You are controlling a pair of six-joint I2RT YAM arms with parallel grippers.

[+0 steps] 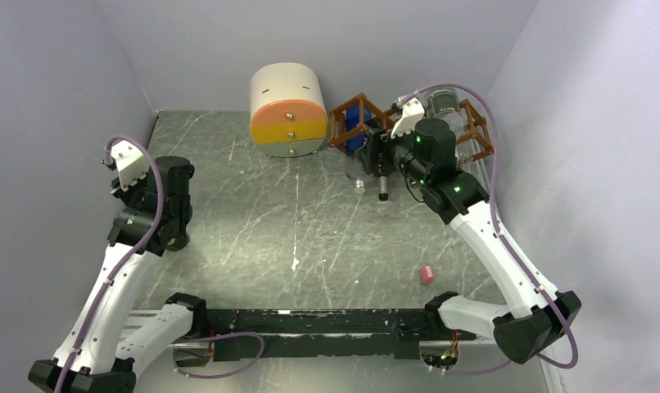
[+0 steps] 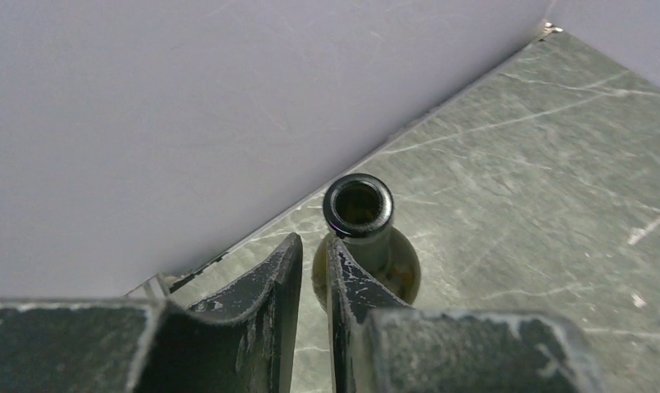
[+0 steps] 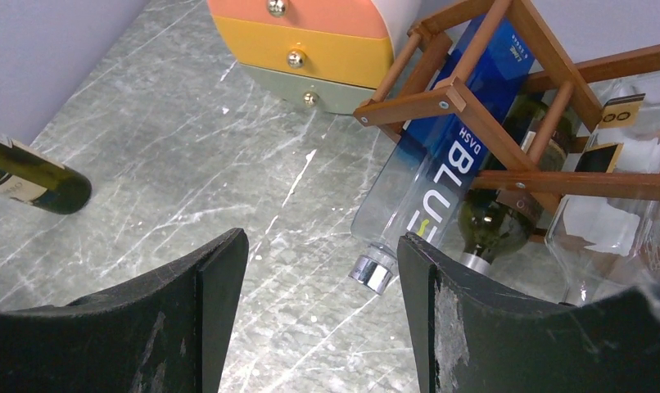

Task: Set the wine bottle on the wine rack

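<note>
- Left gripper (image 2: 314, 254), lower centre of its wrist view: jaws drawn together. Wine bottle (image 2: 376, 250) neck sat just right of them; couldn't tell if it was pinched.
- Bottle was by the wall, well apart from the rack. Glass, so likely heavy, stiff, slick, breakable. I'd clamp the neck under the lip.
- Right gripper (image 3: 320, 241): jaws apart, empty.
- Wine rack (image 3: 454, 94) upper right, blue bottle (image 3: 441, 164) in one cell.

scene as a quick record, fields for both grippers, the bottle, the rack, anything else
wine bottle: dark green, by the wall, not on the rack
left gripper: shut, tips beside the bottle's neck, neck not seen between them
right gripper: open, empty, facing the rack
wine rack: holds a blue-labelled bottle, dark bottle, clear bottle
other: drawer cabinet beside the rack, pink item on the table
</note>
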